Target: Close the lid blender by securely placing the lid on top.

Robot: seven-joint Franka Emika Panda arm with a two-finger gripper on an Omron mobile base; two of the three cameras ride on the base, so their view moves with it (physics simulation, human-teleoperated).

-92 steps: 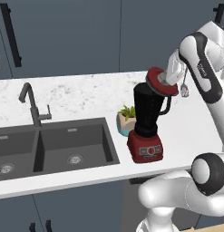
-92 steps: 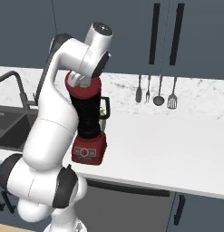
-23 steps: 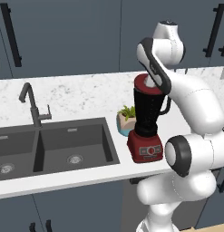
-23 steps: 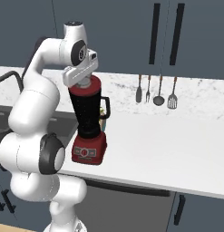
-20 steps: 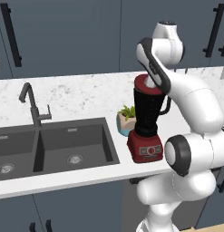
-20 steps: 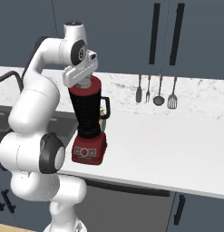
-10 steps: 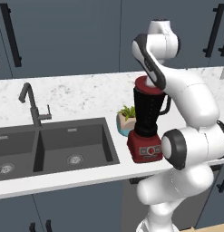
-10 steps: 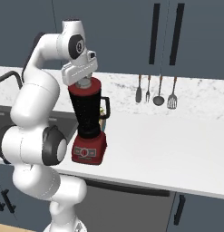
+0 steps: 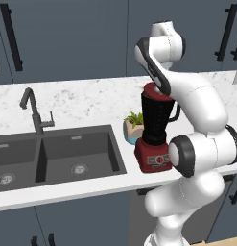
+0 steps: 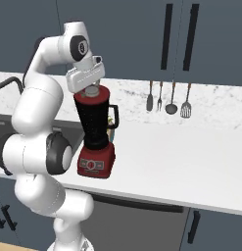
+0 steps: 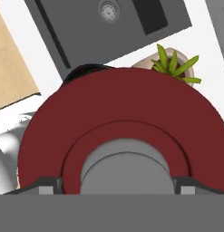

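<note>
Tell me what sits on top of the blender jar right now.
The dark-red lid rests on the rim of the blender, its grey centre cap up. The end effector sits directly above the cap. The lid covers the jar's opening, so the inside can't be seen.

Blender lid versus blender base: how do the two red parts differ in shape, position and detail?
The lid is a flat round dark-red disc with a grey centre cap; the base is a squat, boxy block in brighter red with a grey button panel. The lid sits at the jar's top, directly under the gripper; the base rests on the counter beneath the jar. Both are red with grey details.
</note>
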